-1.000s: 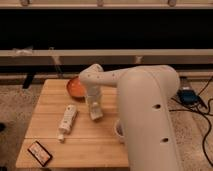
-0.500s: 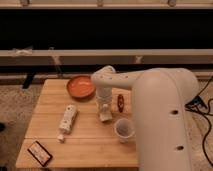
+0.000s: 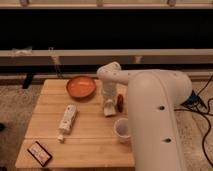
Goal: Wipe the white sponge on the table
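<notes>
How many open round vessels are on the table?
2: orange bowl at the far edge of the table; white cup beside the arm, just nearer than the pincer at mid-table. The arm may hide more.

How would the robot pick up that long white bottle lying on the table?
Across the middle of the white bottle, coming straight down from above. It lies flat on the table, long and narrow, with bare wood along both long sides. The hand is down at the white sponge.
</notes>
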You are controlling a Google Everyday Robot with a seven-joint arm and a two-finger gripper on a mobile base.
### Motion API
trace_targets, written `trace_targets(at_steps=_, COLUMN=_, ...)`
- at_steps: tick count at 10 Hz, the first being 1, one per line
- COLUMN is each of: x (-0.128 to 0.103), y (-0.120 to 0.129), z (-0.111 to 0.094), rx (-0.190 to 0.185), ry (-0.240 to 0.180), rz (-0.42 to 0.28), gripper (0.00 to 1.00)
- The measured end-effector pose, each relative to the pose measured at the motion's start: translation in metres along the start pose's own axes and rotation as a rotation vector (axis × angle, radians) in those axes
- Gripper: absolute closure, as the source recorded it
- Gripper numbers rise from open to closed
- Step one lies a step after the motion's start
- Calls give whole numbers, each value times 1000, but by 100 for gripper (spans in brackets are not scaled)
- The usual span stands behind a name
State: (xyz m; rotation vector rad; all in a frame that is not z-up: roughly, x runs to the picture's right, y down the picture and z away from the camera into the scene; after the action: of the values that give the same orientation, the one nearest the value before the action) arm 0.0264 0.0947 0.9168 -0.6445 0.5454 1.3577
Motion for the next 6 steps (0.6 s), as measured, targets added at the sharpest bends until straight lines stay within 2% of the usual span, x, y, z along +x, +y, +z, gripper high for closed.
trace_targets(at_steps=2, x=-13, y=9, z=-1, rx=-6, ry=-8, rz=2, gripper=100)
trace_targets(at_steps=4, x=-29, y=38, z=-4, rx=-19, ry=-21, rz=-29, gripper=100)
trace_targets(at_steps=6, x=-35, y=67, z=-5, rx=-23, ry=-20, rz=-82, gripper=100)
